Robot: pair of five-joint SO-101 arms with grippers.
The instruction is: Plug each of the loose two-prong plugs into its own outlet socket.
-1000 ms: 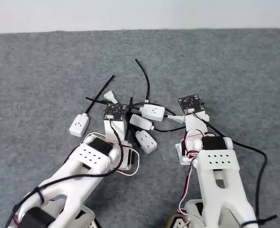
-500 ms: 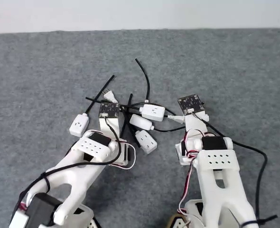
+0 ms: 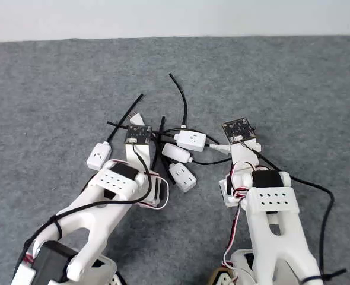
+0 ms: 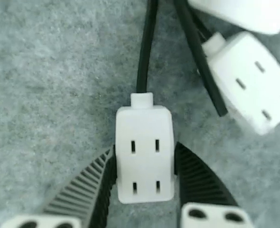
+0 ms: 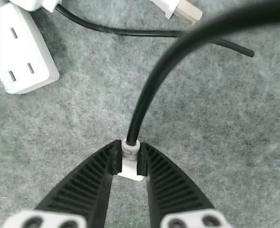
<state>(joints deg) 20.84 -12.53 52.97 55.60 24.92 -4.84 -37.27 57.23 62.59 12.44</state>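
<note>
Farthest left on the grey felt (image 3: 50, 89), a spare outlet socket (image 3: 99, 156) lies a little way from your left claw, its cord running into the tangle, so leave it for another plug. Your left claw (image 4: 144, 148) is closed on a double outlet socket (image 4: 144, 159), with a ribbed jaw against each long side. The block lies flat on the felt with its four slots facing up, and its black cord (image 4: 145, 52) runs off to the far side. Use this arm as a vice: press the block lightly into the felt and allow no twist, since the push of a plug will likely try to skate it away. Just right of it a neighbouring socket (image 4: 250, 80) sits close, with another black cord lying between the two. Bring the plug in from above rather than sweeping it across that tangle. On the right, your right claw (image 5: 129, 144) is pinched almost shut on the cord end of a two-prong plug (image 5: 129, 170), and the plug's black lead (image 5: 142, 102) arches up out of the jaws. The prongs are hidden beneath the claw, so you cannot tell which way they face. Check that first, then turn the wrist until both blades match one pair of slots. Lower the plug straight down and push only once both tips have found their slots. The grip is on the narrow neck, so the plug may pivot under load; go slowly. Watch that the lead does not snag the loose plug (image 5: 182, 10) lying just beyond the claw.
</note>
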